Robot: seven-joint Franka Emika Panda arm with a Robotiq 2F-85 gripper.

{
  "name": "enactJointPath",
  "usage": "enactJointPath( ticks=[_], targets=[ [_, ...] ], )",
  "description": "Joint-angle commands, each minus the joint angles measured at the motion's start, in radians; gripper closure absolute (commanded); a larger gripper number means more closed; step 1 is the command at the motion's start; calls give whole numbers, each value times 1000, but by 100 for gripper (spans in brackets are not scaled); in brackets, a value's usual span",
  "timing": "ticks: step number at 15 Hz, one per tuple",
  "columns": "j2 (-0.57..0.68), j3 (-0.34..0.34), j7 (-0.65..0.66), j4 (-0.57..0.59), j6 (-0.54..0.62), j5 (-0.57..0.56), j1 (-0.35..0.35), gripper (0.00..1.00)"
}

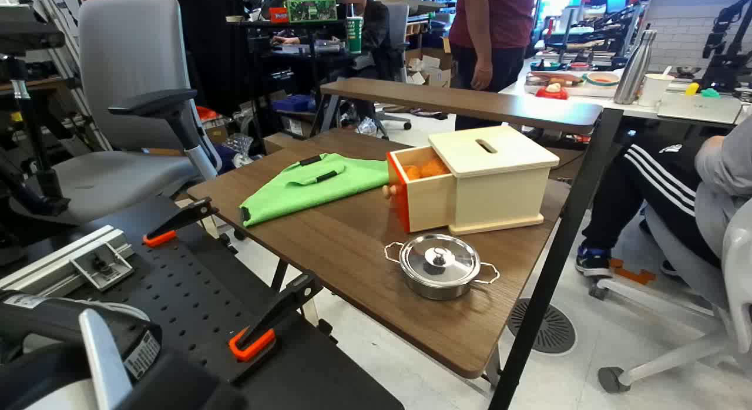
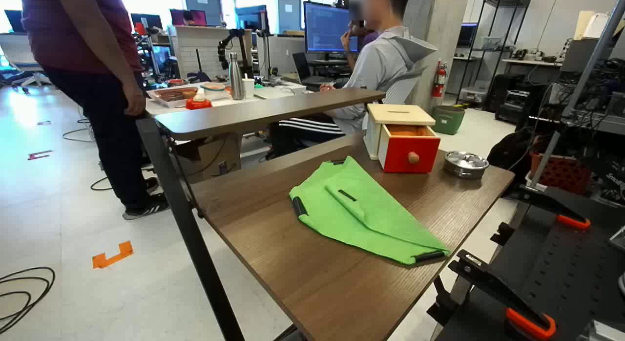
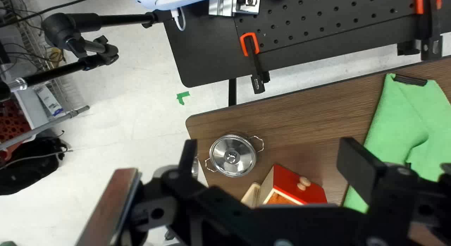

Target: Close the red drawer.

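The gripper (image 3: 270, 159) spans the wrist view's lower half, jaws spread wide, gripping nothing. Well beyond, at lower centre, the red drawer (image 3: 288, 179) juts out, knob (image 3: 303, 183) toward upper right; the push should run lower left.

a lab: perforated bench (image 1: 200, 286), monitors (image 2: 326, 27), seemingly a distant robot arm (image 2: 237, 34)

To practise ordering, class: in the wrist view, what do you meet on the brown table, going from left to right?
Lidded steel pot, open red drawer, green cloth.
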Motion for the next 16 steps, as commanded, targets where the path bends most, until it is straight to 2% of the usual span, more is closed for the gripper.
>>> enactJointPath(
  ticks=[1,7,9,13,16],
  targets=[
    [1,-14,9,2,-5,-9,16,0],
    [13,-11,12,0,0,-11,17,0],
    [32,-12,43,-12,39,10,18,0],
    [135,-3,134,-13,93,46,12,0],
    [243,2,220,-9,181,77,9,0]
  ],
)
